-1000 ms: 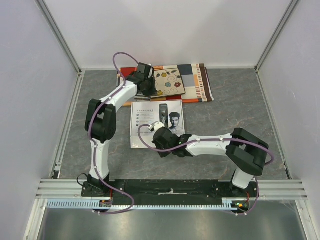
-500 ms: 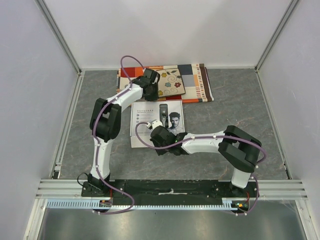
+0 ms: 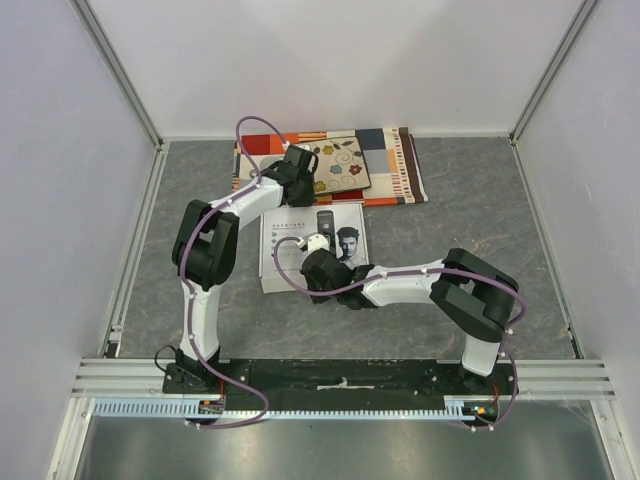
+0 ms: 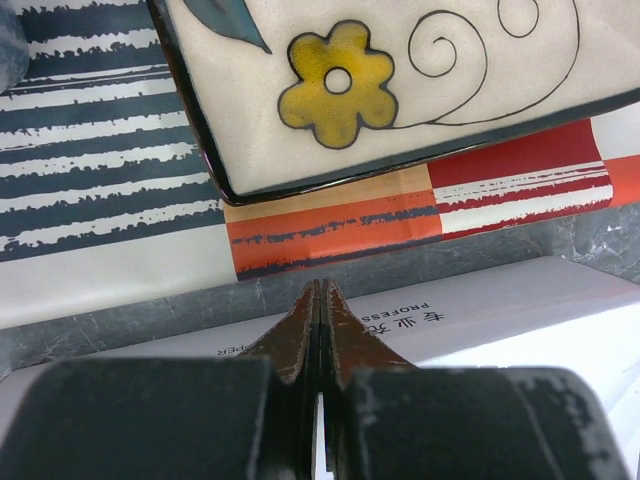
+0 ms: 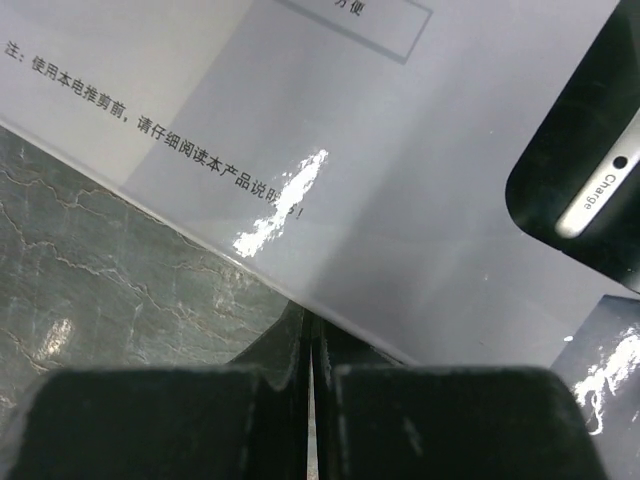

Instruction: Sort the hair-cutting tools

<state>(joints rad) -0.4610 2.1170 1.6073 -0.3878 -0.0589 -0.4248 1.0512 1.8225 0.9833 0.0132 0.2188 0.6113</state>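
The left gripper (image 4: 320,300), jaws pressed together on nothing, is hovering at the far edge of the white box (image 3: 285,230) near the flowered tile (image 3: 340,165), while the right gripper (image 5: 308,325), likewise closed and empty, is pointing at its near edge, the hair-cutting tools not showing.

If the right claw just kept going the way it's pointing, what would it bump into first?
Most likely the lid of the white box, near its edge: the shut right gripper points right at it. Depth is hard to judge.

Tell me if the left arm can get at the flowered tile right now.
Probably yes: the shut left gripper hangs at the white box's far edge, the tile just beyond, nothing between.
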